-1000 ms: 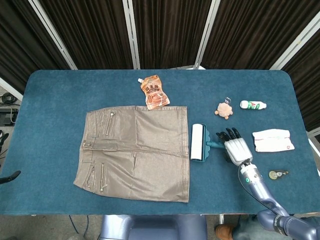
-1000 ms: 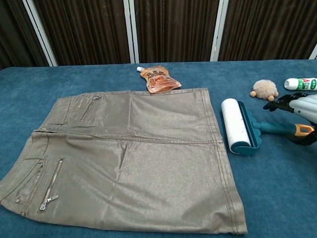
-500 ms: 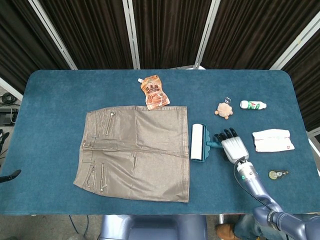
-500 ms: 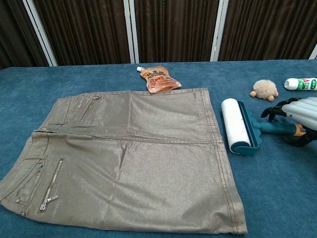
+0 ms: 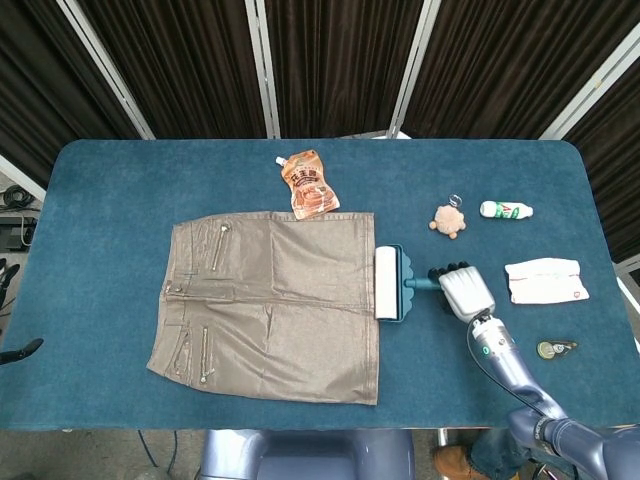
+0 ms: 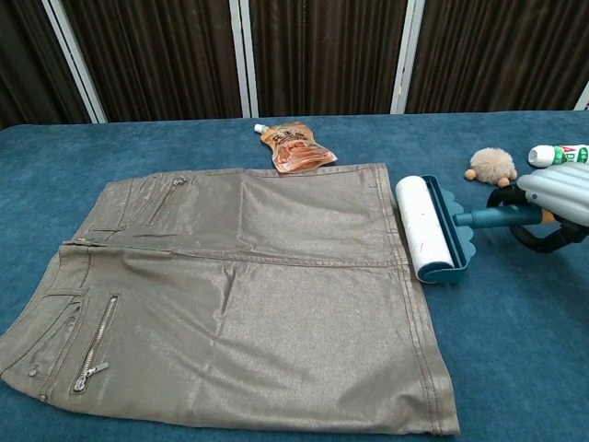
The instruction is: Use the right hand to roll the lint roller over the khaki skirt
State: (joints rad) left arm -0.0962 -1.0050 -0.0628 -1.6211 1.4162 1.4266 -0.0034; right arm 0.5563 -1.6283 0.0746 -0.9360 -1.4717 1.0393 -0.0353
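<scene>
The right hand point(image 5: 465, 293) is wrapped around the teal handle of the lint roller point(image 5: 389, 285), fingers curled under it as the chest view shows, so the hand holds the tool rather than hovering beside it. The handle runs back toward the hand while the white drum points at the khaki skirt point(image 5: 270, 303), a sensible hold since pushing along the handle would roll the drum straight across the cloth. The drum now lies at the skirt's hem edge, touching or just overlapping it; which, I cannot tell. Half a second ago the roller lay clear of the hem on the bare desk point(image 5: 120, 200) with the fingers only reaching around the handle; since then it has shifted toward the skirt and the grip has closed. The skirt lies flat and spread, waistband away from the roller, which suits long strokes. Beyond the skirt's far edge sits an orange pouch point(image 5: 309, 184); a plush keychain point(image 5: 449, 220) lies beyond the roller. The left hand is just visible at the left edge of the head view.
</scene>
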